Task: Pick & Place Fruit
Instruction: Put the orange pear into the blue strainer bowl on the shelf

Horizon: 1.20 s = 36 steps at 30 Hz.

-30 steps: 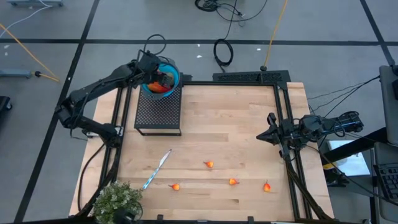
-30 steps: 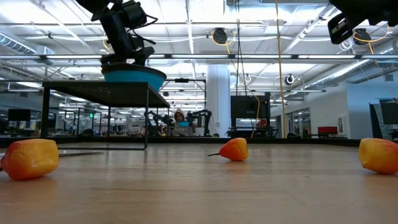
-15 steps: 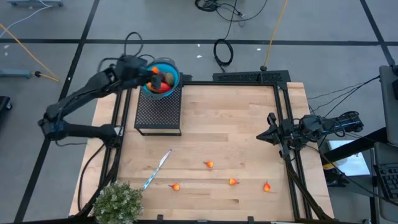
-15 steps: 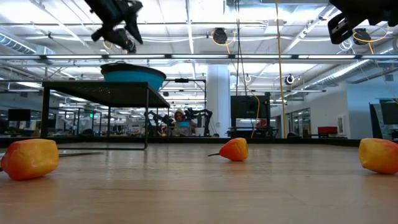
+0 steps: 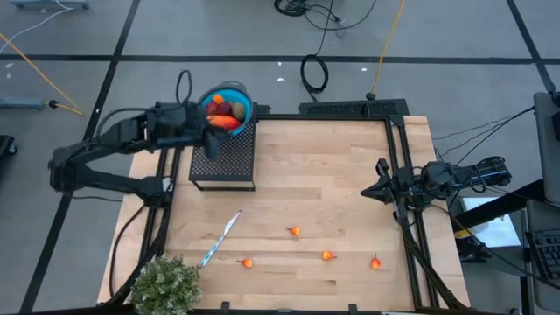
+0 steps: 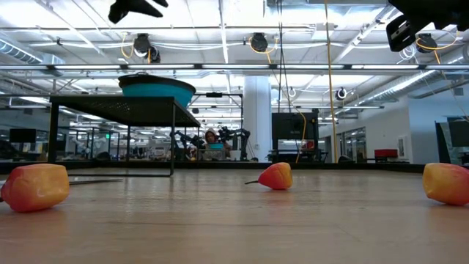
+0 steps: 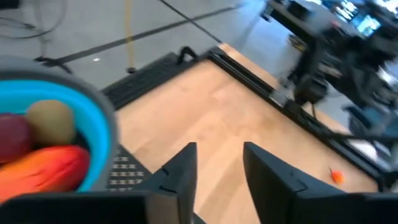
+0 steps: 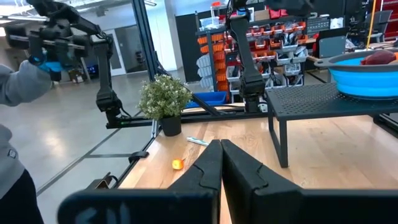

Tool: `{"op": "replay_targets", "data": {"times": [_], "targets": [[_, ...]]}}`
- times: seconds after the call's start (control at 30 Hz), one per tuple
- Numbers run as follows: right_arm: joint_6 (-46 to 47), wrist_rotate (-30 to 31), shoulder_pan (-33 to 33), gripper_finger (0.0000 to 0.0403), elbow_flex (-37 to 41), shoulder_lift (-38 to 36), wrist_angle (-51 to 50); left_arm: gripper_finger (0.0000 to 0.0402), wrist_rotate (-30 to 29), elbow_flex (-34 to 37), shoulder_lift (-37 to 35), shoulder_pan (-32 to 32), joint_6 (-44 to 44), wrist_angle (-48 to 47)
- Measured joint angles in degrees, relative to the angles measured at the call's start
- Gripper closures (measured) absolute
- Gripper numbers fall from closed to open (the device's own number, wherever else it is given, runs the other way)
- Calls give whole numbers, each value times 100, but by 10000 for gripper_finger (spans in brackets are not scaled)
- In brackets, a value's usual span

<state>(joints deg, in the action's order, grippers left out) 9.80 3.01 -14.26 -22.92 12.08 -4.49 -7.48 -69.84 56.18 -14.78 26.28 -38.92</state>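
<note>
A blue bowl stands on a black perforated stand at the table's far left. In it lie a long red-orange fruit, an olive oval and a dark red ball. Several small orange fruits lie on the wood near the front edge. My left gripper hangs open over the stand's left part, beside the bowl and above it, with nothing between its fingers. My right gripper is shut and waits at the table's right edge.
A slim blue-handled knife lies left of the loose fruits. A bushy green plant stands at the near left corner. A black frame rail lines the right side. Bare wood spans the middle.
My left gripper has risen out of the blue bowl and drawn back toward the table's left and near side. It has tipped up from pointing steeply down to a downward slant. The fruits in the bowl stay put.
</note>
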Motion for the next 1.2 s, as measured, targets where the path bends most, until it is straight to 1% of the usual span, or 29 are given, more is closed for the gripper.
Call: {"op": "replay_targets", "data": {"times": [0.1,0.3,0.33,0.47,0.63,0.73,0.83,1.0,1.07,1.2], "targets": [[0,9,1,403,0,0,0,305,-2,0,8,394,-227,-2],[0,15,2,403,0,53,0,387,0,2,45,1026,-382,-2],[0,17,2,403,0,79,0,394,0,2,30,1112,-417,-2],[0,20,0,403,-2,219,0,389,-17,0,29,1417,-437,-4],[0,20,1,403,-2,416,18,399,-48,1,44,1705,-688,-5],[0,19,2,403,-2,555,280,396,-55,70,37,1825,-843,134],[-31,-33,-7,403,-2,719,818,400,72,427,3,1882,-988,658],[-261,-510,-11,403,-5,1027,1334,400,600,1369,-159,1894,-1019,1865],[-258,-623,-11,403,-35,1141,1394,399,722,1810,-284,1894,-971,2394],[-166,-630,-11,403,-311,1397,1289,400,852,2609,-753,1894,-1087,3228]]}}
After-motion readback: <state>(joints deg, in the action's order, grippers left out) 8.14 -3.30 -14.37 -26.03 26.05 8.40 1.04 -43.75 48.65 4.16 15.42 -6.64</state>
